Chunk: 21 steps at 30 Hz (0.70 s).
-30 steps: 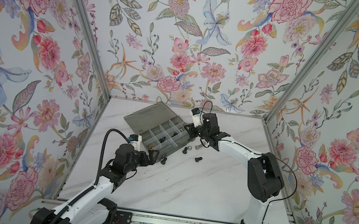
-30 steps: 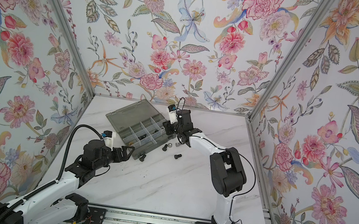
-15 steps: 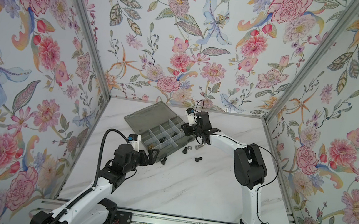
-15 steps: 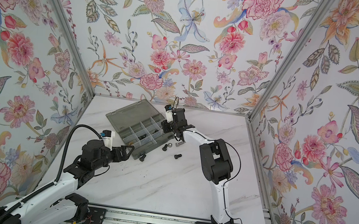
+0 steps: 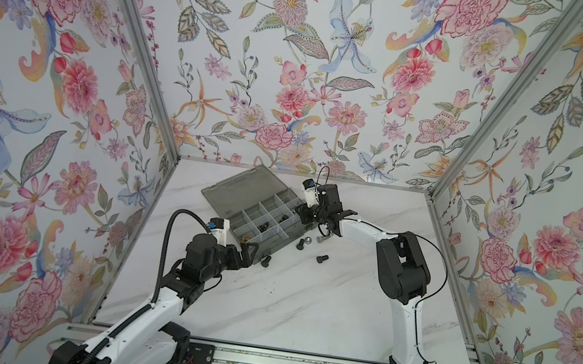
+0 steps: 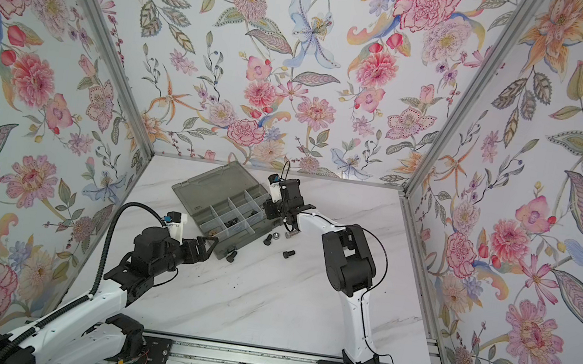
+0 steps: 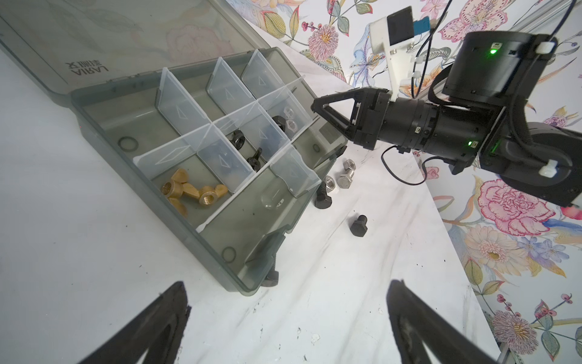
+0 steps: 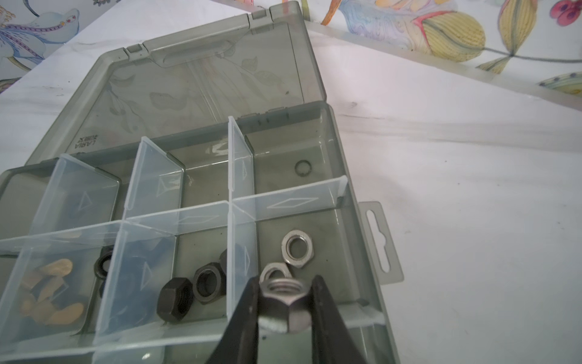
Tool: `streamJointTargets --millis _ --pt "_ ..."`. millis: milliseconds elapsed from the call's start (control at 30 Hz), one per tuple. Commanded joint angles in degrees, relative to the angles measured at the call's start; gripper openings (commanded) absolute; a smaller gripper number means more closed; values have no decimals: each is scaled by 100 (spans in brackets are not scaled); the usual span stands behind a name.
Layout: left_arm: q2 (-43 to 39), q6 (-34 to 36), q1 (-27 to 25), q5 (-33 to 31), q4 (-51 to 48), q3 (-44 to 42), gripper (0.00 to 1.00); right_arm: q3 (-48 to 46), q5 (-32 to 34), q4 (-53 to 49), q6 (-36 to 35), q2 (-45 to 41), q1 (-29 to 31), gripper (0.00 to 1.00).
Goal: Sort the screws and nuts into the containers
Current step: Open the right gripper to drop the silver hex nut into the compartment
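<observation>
My right gripper (image 8: pixel 285 280) is shut on a silver hex nut (image 8: pixel 283 307). It hangs over the end compartment of the smoky-grey organizer box (image 8: pixel 349 176), where two thin silver nuts (image 8: pixel 296 247) lie. The neighbouring containers hold black nuts (image 8: pixel 189 293) and brass wing nuts (image 7: pixel 192 193). Loose on the table beside the box are a silver hex bolt (image 7: pixel 345 179), a silver nut (image 7: pixel 329 182) and two black bolts (image 7: pixel 323 200) (image 7: pixel 359 225). Another black bolt (image 7: pixel 271 277) sits tucked against the box's near corner. My left gripper (image 7: pixel 288 283) stands open and empty, just short of that corner.
The box lid (image 5: pixel 246 190) lies flat open towards the back wall. In both top views the box sits askew at the back middle of the white marble table (image 5: pixel 303 308). Floral walls close in the left, right and back sides.
My right gripper has moved left from above the loose hardware to over the box's end compartment, its elbow swinging inward. The left arm has not moved.
</observation>
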Motion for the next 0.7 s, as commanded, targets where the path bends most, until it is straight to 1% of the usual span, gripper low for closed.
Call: streamJointTargets --millis 0,67,233,333,500,667 --pt "-3 6 61 -70 -62 21 99 107 47 -147 -39 58 -31 27" --pt "9 9 57 -67 -62 28 99 107 32 -168 -27 66 -35 28" --pt "2 5 61 -66 -53 21 99 116 27 -204 -25 66 -35 33" --pt "-7 -4 57 -66 -55 21 99 116 36 -218 -19 66 -30 42" --pt "-14 2 64 -65 -62 21 100 121 29 -265 -31 -9 -35 44" --pt "-44 11 63 -79 -88 12 99 -302 39 -158 -52 -516 -42 46"
